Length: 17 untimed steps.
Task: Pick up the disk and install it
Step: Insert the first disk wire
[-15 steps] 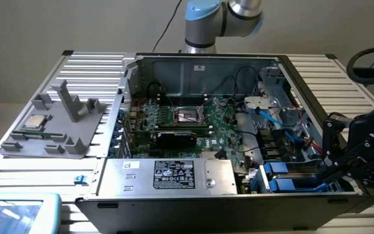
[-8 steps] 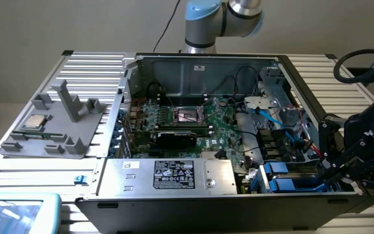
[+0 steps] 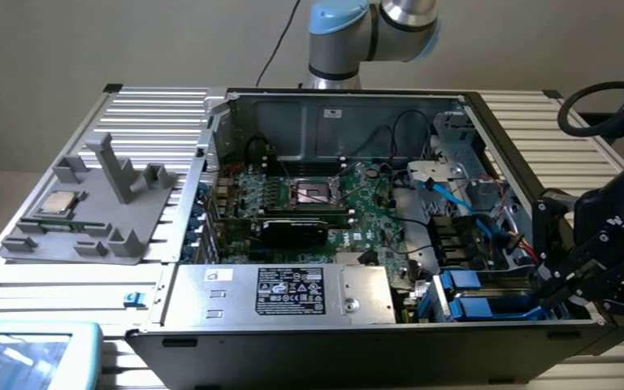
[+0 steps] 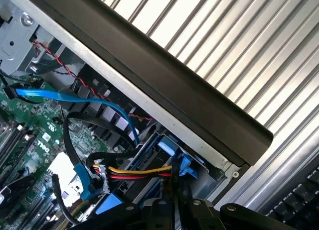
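Observation:
The disk sits in the drive bay at the near corner of the open computer case, on the exterior view's right. Its bright blue carrier shows there, and a second blue carrier lies just behind it. My black gripper hangs at the case's edge right beside that bay. Its fingers are shut, with their tips up against the blue carrier's end. Whether they pinch any part of it is hidden. Yellow, red and black power wires run to the same spot.
The case wall stands close along the gripper. A blue data cable and black cables loop over the motherboard. The grey power-supply box fills the case front. A grey fixture with a processor chip lies on the exterior view's left.

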Tool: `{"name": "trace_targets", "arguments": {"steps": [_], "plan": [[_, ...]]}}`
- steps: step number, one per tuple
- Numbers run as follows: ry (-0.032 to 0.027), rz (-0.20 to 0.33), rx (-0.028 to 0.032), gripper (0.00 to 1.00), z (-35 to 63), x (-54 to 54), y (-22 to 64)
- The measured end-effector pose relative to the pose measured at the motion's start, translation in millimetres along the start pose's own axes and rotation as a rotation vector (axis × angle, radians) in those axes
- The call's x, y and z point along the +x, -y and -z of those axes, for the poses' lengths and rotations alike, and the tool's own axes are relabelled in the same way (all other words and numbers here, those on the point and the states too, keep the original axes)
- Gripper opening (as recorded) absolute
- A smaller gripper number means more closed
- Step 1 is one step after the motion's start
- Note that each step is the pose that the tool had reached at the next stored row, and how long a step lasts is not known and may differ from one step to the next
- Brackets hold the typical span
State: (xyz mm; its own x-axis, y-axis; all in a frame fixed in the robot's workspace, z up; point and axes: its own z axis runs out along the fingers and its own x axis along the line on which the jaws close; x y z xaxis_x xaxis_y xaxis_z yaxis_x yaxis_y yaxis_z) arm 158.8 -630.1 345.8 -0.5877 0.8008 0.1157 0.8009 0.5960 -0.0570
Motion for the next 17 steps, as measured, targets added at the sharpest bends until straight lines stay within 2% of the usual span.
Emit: {"name": "trace_targets", "arguments": {"steps": [12, 17], "plan": [[-0.001, -0.028, -0.0034, 0.16, 0.1, 2.2, 1.5], [0.0015, -0.03, -0.0073, 0.16, 2.1, 8.6, -2.8]]}}
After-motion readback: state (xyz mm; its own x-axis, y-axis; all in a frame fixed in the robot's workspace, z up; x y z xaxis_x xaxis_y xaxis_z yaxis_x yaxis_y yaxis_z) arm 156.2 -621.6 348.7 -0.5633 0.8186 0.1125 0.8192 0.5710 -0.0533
